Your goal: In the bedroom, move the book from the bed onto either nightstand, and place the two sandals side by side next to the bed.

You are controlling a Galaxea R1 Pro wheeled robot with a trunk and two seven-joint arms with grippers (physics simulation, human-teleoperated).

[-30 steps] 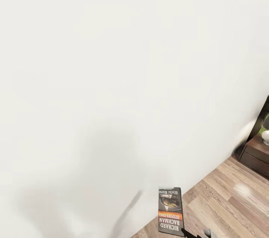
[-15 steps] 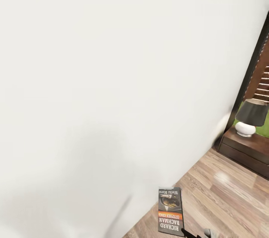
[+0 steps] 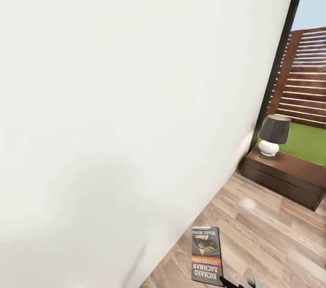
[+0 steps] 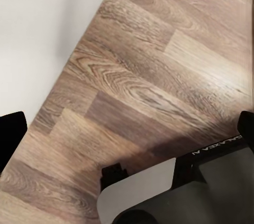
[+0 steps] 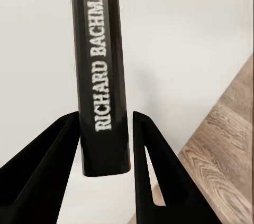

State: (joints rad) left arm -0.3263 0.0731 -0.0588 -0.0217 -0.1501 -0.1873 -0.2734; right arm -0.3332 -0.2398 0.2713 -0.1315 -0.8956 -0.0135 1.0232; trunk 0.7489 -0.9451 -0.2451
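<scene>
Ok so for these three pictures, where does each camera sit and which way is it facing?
Head view: on the robot's head, facing a white wall, the wood floor, and a nightstand bearing a lamp; the held book shows.
Left wrist view: on the left arm, facing the floor; dark fingertips and robot body show.
Right wrist view: on the right arm, looking along the right gripper clamping the book's spine.
Shared: wall, floor.
</scene>
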